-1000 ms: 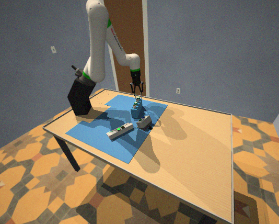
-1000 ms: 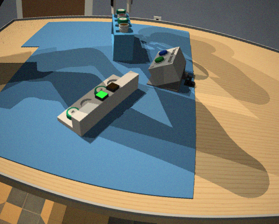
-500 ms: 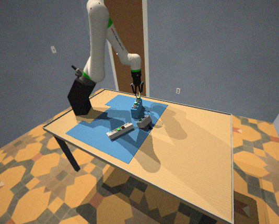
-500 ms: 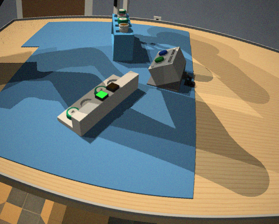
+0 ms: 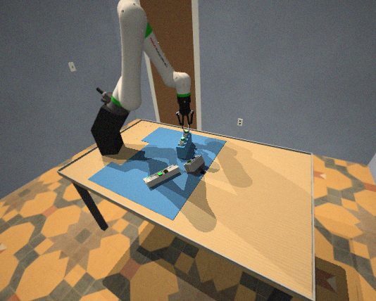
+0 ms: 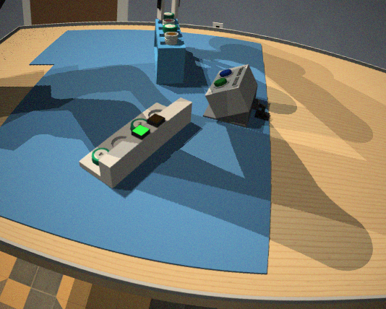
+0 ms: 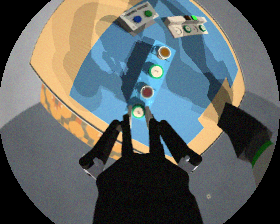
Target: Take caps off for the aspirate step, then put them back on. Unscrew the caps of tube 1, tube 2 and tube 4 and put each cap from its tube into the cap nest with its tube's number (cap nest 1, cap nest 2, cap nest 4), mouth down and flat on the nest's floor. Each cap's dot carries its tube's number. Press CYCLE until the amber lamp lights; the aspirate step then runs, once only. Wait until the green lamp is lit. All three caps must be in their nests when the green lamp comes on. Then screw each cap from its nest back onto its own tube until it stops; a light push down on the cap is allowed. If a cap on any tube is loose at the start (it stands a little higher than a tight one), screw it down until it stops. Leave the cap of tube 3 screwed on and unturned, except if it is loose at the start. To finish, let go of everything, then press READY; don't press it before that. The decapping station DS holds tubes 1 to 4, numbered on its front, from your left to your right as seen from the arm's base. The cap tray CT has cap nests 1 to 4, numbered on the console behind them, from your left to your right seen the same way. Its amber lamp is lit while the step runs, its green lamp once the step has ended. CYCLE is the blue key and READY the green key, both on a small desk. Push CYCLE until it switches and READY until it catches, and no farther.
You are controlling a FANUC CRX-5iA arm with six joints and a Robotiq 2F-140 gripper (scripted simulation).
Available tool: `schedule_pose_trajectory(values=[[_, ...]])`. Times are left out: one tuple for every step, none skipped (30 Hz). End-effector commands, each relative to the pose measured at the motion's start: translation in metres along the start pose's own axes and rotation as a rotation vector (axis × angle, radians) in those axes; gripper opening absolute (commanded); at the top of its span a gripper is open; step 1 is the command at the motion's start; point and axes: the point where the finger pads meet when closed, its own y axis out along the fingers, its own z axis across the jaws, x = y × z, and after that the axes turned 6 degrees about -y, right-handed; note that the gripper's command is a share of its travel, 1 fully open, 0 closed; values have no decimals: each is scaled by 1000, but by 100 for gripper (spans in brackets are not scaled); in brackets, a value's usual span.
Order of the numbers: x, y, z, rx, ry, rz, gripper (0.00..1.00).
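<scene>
The blue decapping station (image 5: 183, 151) (image 6: 170, 65) stands on the blue mat. My gripper (image 5: 185, 131) (image 7: 138, 110) is at its far end, shut on the green cap of tube 1 (image 6: 168, 15) (image 7: 138, 111), which sits at the tube's mouth. Tube 2 (image 6: 168, 22) (image 7: 146, 91) is open and reddish inside. Tube 3 (image 6: 169, 27) (image 7: 155, 70) wears its green cap. Tube 4 (image 6: 170, 37) (image 7: 164, 52) is open and tan. On the cap tray (image 5: 162, 176) (image 6: 144, 151), green caps lie in nest 2 (image 6: 138, 123) and nest 4 (image 6: 99, 155). The green lamp (image 6: 141, 131) is lit and the amber lamp (image 6: 156, 119) is dark.
The small grey desk (image 5: 194, 163) (image 6: 235, 94) (image 7: 138, 17) stands beside the station, with the blue CYCLE key (image 6: 225, 73) and the green READY key (image 6: 220, 82) on top. The arm's black base (image 5: 107, 131) sits midway along the table's left edge.
</scene>
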Motion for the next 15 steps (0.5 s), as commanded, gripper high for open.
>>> schedule_pose_trajectory(values=[[0,0,0,-4,233,13,0],[0,0,0,-4,283,13,0],[0,0,0,-5,333,13,0],[0,0,0,-5,383,13,0],[0,0,0,-5,433,12,0],[0,0,0,-5,433,12,0],[0,0,0,-5,433,12,0],[0,0,0,-6,483,12,0],[0,0,0,-6,533,12,0],[0,1,0,-6,583,12,0],[0,1,0,-6,633,12,0],[0,1,0,-7,683,12,0],[0,1,0,-7,733,12,0],[0,1,0,-7,783,12,0],[0,1,0,-8,833,11,0]])
